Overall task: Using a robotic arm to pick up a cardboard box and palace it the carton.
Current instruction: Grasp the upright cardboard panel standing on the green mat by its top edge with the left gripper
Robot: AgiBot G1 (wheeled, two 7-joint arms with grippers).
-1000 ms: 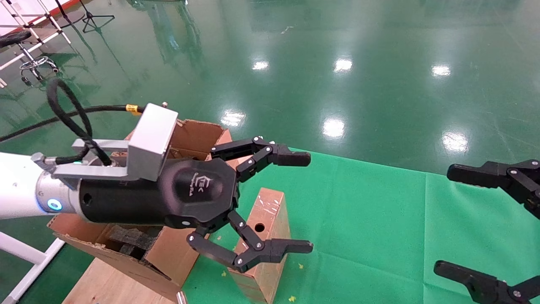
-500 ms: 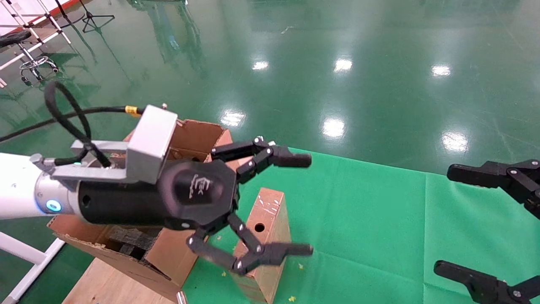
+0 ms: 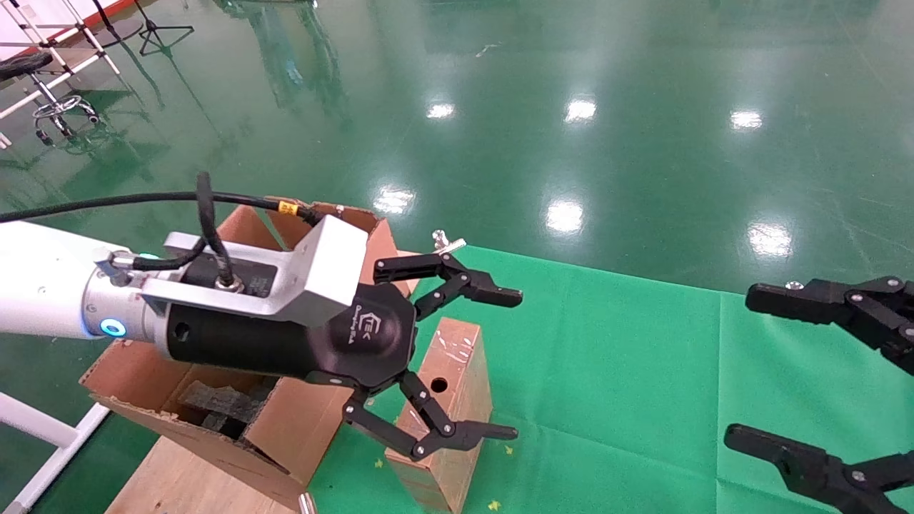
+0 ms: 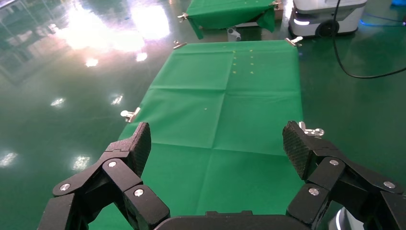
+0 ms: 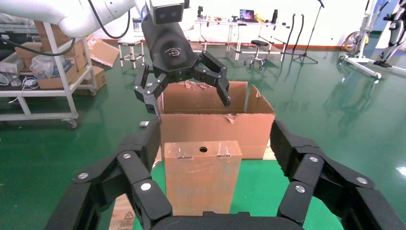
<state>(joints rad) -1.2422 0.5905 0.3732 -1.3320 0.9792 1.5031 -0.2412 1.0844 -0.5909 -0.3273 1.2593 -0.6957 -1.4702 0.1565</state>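
The cardboard box (image 3: 457, 357) stands upright on the green cloth, its round hole facing me, and also appears in the right wrist view (image 5: 202, 177). Behind it to the left sits the carton (image 3: 285, 428), with torn flaps and black foam inside; the right wrist view shows the carton (image 5: 249, 127) behind the box. The robotic arm's left gripper (image 3: 508, 363) hovers open above the box and touches nothing; seen from the right wrist, this gripper (image 5: 184, 98) hangs higher than the box top. Its own view (image 4: 218, 139) shows only cloth between the fingers. My right gripper (image 3: 746, 365) is closing at the right.
A green cloth (image 3: 628, 400) covers the table, held by a metal clip (image 3: 448, 243) at its far edge. The carton rests on a wooden board (image 3: 186, 478). Shiny green floor surrounds the table. Another cloth-covered table (image 4: 230, 12) stands farther off, and a white cart (image 5: 43, 72) beyond the carton.
The left wrist has rolled, swinging its silver bracket over the top, and the open gripper has dropped slightly toward the box. The right gripper has closed a little.
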